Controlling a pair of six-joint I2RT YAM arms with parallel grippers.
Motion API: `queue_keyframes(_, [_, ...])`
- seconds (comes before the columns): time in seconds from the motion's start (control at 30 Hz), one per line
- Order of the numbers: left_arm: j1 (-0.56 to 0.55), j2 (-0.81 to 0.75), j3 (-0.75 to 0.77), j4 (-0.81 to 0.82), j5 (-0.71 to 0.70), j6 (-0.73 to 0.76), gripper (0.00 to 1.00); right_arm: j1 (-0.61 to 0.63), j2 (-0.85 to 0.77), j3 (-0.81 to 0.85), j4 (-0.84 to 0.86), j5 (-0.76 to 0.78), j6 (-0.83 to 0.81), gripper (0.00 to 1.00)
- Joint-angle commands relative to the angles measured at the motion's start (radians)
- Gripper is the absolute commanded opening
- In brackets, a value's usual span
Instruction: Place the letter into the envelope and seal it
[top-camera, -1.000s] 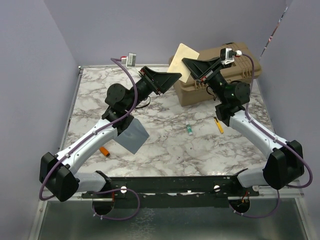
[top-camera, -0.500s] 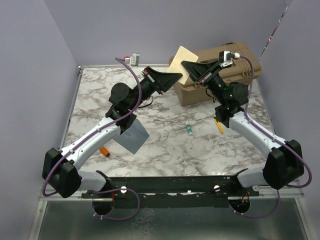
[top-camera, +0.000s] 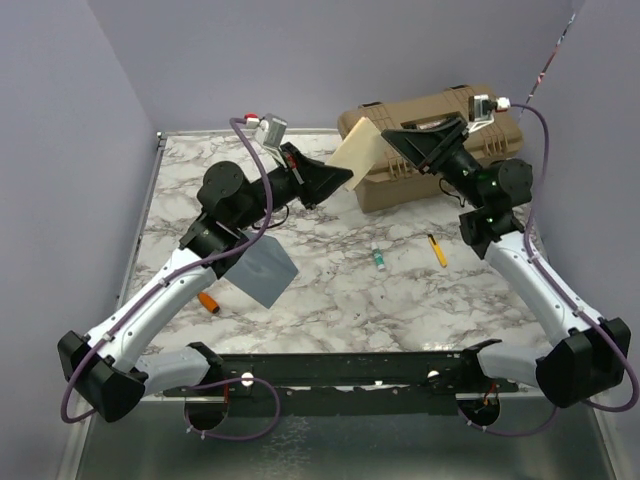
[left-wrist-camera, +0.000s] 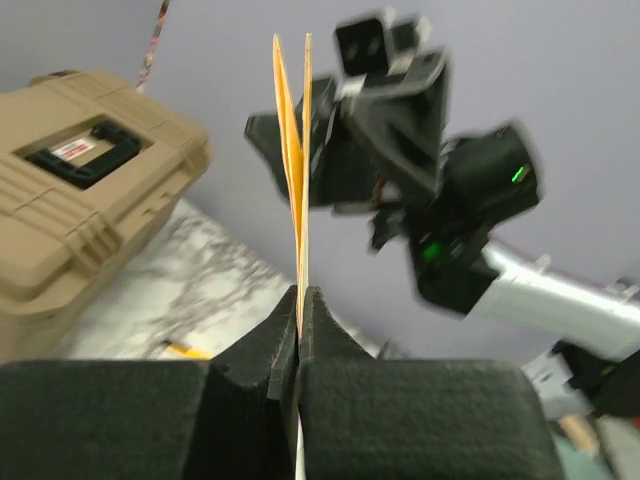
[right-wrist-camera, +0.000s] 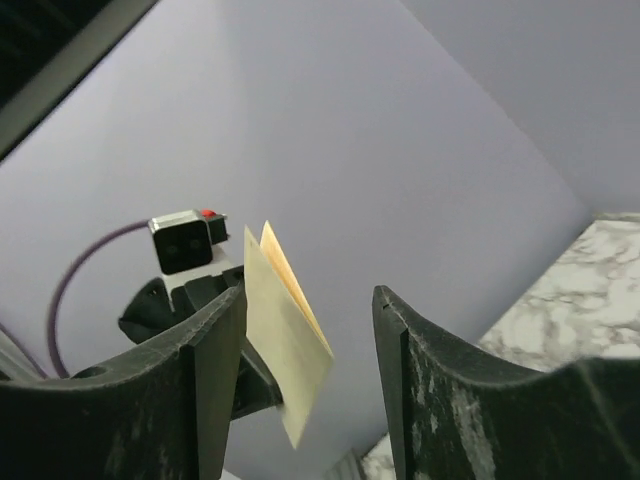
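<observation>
In the top view the cream letter (top-camera: 358, 150) hangs in the air in front of the tan case, pinched at its lower edge by my left gripper (top-camera: 345, 179). From the left wrist the letter (left-wrist-camera: 297, 150) appears edge-on and folded, rising from the shut jaws of the left gripper (left-wrist-camera: 299, 300). My right gripper (top-camera: 392, 133) is open just right of the letter, apart from it. The right wrist view has the letter (right-wrist-camera: 285, 340) beyond the spread fingers of the right gripper (right-wrist-camera: 310, 295). The blue-grey envelope (top-camera: 265, 270) lies flat on the marble table under the left arm.
A tan hard case (top-camera: 450, 150) stands at the back right of the table (top-camera: 330, 290). A yellow pen (top-camera: 438, 250) and a small green-and-white item (top-camera: 379, 258) lie right of centre. An orange item (top-camera: 208, 300) lies near the envelope. Purple walls enclose the table.
The right gripper has opened, let go of the letter and drawn back to the right. The left gripper has shut on the letter and now carries it alone.
</observation>
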Motion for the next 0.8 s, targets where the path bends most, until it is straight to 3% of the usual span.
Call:
queue_keyframes(0.0, [0.002, -0.013, 0.11, -0.451, 0.13, 0.392, 0.0, -0.014, -0.024, 0.188, -0.45, -0.214, -0.449, 0.58])
queue_keyframes(0.1, [0.002, -0.018, 0.131, -0.605, 0.143, 0.567, 0.0, -0.014, 0.011, 0.371, -0.802, -0.352, -0.837, 0.64])
queue_keyframes(0.2, [0.003, -0.017, 0.127, -0.695, 0.151, 0.698, 0.0, -0.015, 0.061, 0.561, -1.156, -0.375, -1.167, 0.76])
queue_keyframes(0.4, [0.002, 0.062, 0.171, -0.915, 0.104, 0.896, 0.0, -0.014, 0.16, 0.806, -1.575, -0.573, -1.547, 0.91])
queue_keyframes(0.6, [0.002, 0.104, 0.223, -1.023, 0.169, 0.994, 0.0, -0.002, 0.217, 0.795, -1.679, -0.664, -1.647, 0.92])
queue_keyframes(0.77, [0.003, 0.114, 0.244, -1.044, 0.222, 1.032, 0.0, 0.086, 0.251, 0.74, -1.712, -0.626, -1.67, 0.92])
